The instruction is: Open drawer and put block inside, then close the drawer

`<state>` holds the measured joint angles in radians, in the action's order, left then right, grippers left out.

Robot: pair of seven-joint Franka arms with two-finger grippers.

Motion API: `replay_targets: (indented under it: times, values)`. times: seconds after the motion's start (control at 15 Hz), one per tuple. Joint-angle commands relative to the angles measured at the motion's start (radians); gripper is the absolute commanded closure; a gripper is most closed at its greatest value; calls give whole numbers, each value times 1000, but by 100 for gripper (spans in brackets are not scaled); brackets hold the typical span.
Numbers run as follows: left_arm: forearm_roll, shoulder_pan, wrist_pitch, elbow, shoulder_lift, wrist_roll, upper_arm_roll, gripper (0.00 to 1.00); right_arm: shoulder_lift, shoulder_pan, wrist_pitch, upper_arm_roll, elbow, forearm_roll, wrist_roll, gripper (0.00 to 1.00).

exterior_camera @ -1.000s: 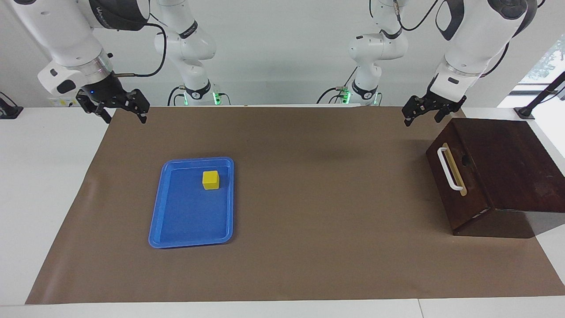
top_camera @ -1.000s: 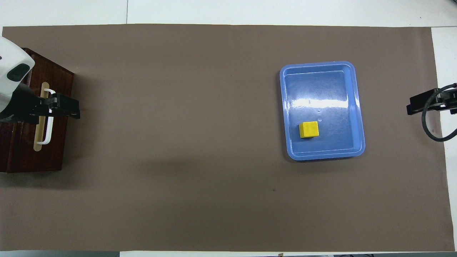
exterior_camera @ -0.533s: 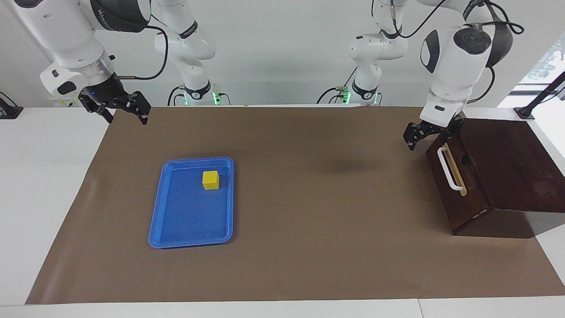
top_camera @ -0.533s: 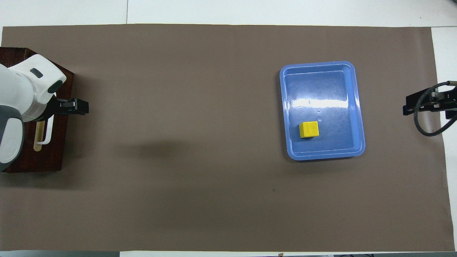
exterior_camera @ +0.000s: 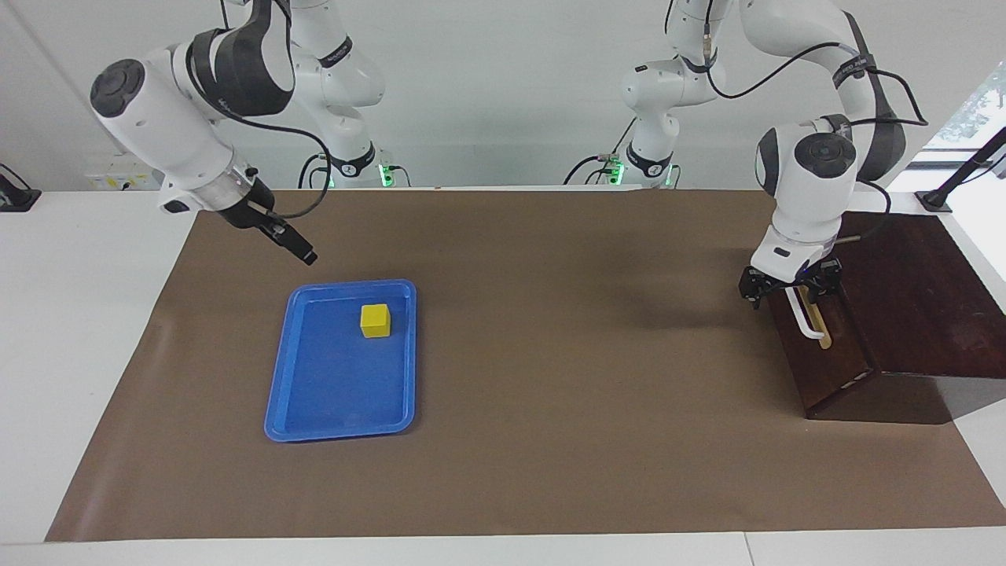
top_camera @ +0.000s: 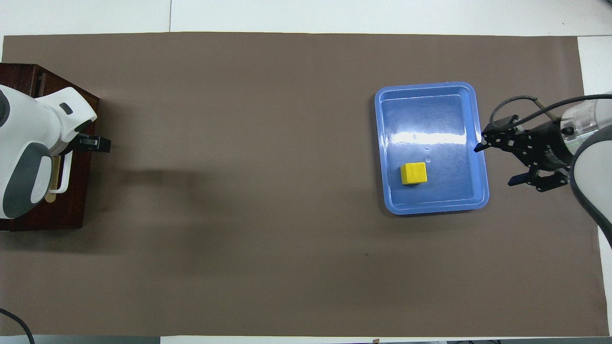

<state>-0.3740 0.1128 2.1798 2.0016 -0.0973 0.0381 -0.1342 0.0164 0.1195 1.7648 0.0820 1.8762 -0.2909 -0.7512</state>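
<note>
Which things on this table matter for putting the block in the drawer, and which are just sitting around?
Part of the job:
- drawer, shut, at the left arm's end
- its white handle
- yellow block
- left gripper, open at the handle
- right gripper, open above the tray's edge

Just lying about:
- blue tray holding the block
- brown mat

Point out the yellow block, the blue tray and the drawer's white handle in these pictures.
yellow block (exterior_camera: 376,320), facing view, on its top face.
blue tray (exterior_camera: 339,428), facing view, on the rim farthest from the robots.
drawer's white handle (exterior_camera: 802,323), facing view, on the bar's exposed part below the left gripper.
</note>
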Motion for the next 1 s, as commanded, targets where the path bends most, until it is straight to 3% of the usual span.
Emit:
replay_targets:
  times: [0.0,0.27,0.47,0.67,0.93]
  values:
    - [-31,38,72,51,7,-35,-5,0,26,3,143,7,101,-118,-196,0]
    - [-31,10,107,89,4,-18,-7,0,94,3,265,7,155,-310,-315,0]
    - [-31,-10,120,88,-4,9,-7,0,190,0,298,7,144,-352,-329,0]
    - [-31,-33,123,80,-15,46,-12,0,284,-14,289,7,112,-408,-329,0]
    - [-28,-139,86,77,-13,199,-15,0,303,-18,263,7,116,-450,-329,0]
